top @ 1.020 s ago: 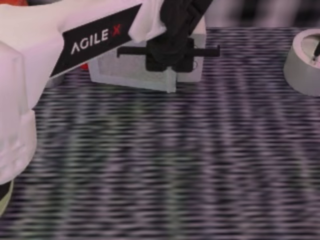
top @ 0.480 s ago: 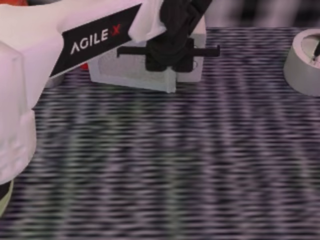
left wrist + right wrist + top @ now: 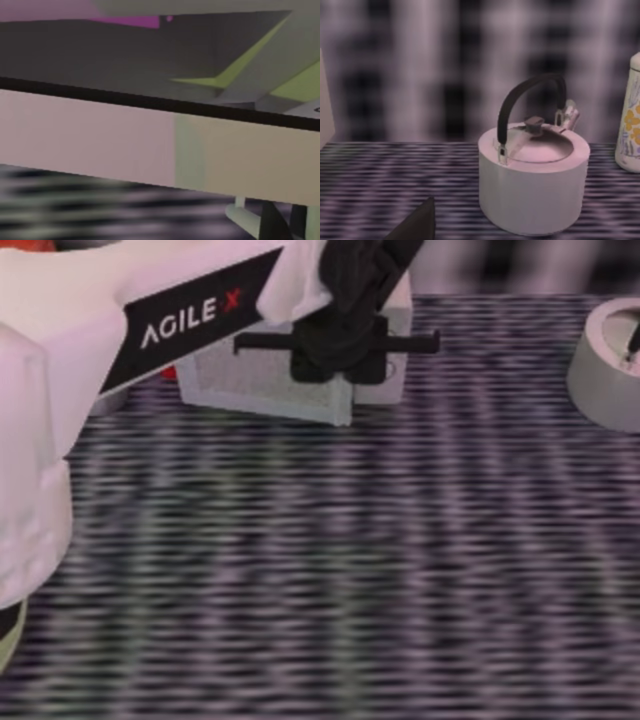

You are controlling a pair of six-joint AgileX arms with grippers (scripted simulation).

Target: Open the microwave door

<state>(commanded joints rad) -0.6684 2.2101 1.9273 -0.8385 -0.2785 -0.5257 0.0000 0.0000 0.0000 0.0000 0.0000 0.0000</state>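
A: Swinging on a side hinge, the microwave door (image 3: 262, 380) is judged a stiff, light panel, seen slightly ajar on the microwave (image 3: 395, 340) at the 12 o'clock edge of the surface (image 3: 380, 570).

B: Where should hold be taken?

A: The thin vertical handle bar along the door's free edge is judged the best place; the mesh window would likely be slippery and offers no grip. The left gripper (image 3: 335, 365) is pictured over that edge, but whether its jaws are clenched cannot be told.

B: And the right arm?

A: It is parked off toward 3 o'clock, a grey kettle (image 3: 532, 175) framed by its wrist camera.
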